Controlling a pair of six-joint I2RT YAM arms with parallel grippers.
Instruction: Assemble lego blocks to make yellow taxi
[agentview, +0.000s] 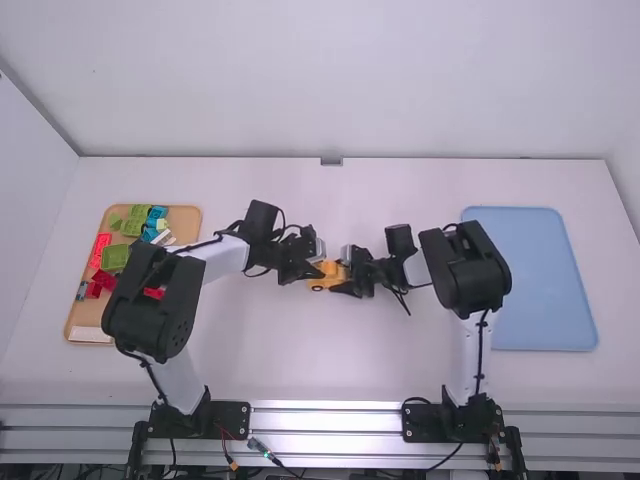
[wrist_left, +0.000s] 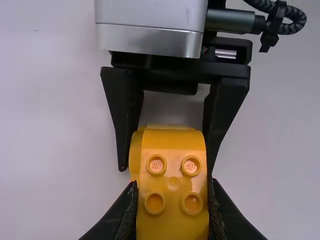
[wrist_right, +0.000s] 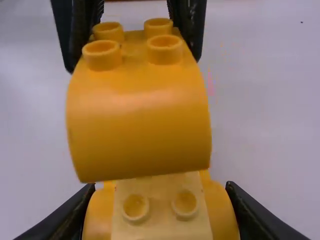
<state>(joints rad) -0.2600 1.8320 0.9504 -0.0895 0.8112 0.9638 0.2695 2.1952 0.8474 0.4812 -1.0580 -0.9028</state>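
between my two arms, at the middle of the table (agentview: 330, 370), the left gripper (agentview: 311, 268) is closed on a curved yellow block (wrist_left: 172, 215) with four studs. facing it from the right, the right gripper (agentview: 347, 280) is clamped on a yellow base (wrist_right: 223, 212), one finger against each side. a dark wheel (agentview: 317, 289) is visible low on the yellow assembly. the curved block sits at the base, partly covering it; two studs of the base show beside it. i cannot confirm from these views whether the two parts are seated together.

farther out to the left, a tan tray (agentview: 186, 217) holds the loose stock: a blue block (agentview: 156, 213) at the far side, a green block (agentview: 115, 257) and a red block (agentview: 101, 250) toward the left side, and a white piece (agentview: 93, 335) at the near end. to the right, beyond my right arm, a light blue tray (agentview: 535, 290) lies flat on the table.
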